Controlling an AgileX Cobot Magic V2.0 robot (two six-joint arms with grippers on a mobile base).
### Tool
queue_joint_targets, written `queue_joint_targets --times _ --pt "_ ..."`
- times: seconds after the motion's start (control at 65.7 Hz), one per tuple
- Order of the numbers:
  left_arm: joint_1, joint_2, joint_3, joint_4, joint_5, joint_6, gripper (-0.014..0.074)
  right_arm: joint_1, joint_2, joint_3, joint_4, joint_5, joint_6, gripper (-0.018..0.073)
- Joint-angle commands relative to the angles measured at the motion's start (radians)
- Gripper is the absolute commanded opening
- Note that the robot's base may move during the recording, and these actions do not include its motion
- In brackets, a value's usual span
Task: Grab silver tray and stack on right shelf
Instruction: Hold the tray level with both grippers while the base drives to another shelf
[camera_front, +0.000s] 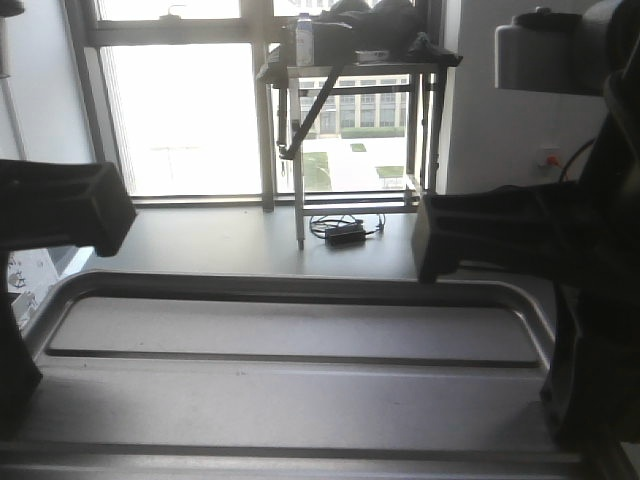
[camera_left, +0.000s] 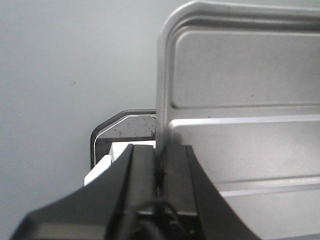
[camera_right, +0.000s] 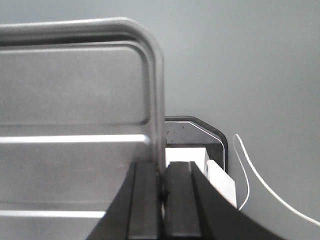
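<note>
Status at this moment: the grab is done; the stacking is not.

1. Left gripper (camera_left: 161, 155): jaws narrow, pinched on the left rim of the silver tray (camera_front: 300, 400). The rim runs straight up between the two black fingers.
2. Right gripper (camera_right: 161, 172): jaws likewise narrow, clamped on the opposite rim, just below the tray's rounded corner.
3. Tray position: it is carried between both arms, roughly level, and fills the lower half of the front view. Both wrist views show grey floor (camera_right: 270, 75) past its edges, so I judge it to be lifted clear of any support. The two raised ribs across its bottom are plain to see, and nothing lies in it.
4. Right shelf: not in view in any camera. Ahead I see only a bright window (camera_front: 180, 110), a steel table (camera_front: 355, 130) before it, and a black power brick (camera_front: 345, 235) with its cable on the floor.

Assessment: roughly the first half is complete. Remaining are bringing the tray round to the shelf, setting it down on the shelf and opening both grippers. I cannot tell how far off the shelf is.
</note>
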Motion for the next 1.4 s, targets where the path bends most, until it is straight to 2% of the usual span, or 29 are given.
queue_joint_targets --times 0.0,1.385 --pt "-0.006 -0.024 -0.019 0.032 0.032 -0.002 -0.0092 -0.005 -0.028 -0.020 -0.048 0.035 0.000 0.0060" --pt "-0.006 -0.024 -0.019 0.032 0.032 -0.002 -0.0092 -0.005 -0.028 -0.020 -0.048 0.037 0.000 0.0060"
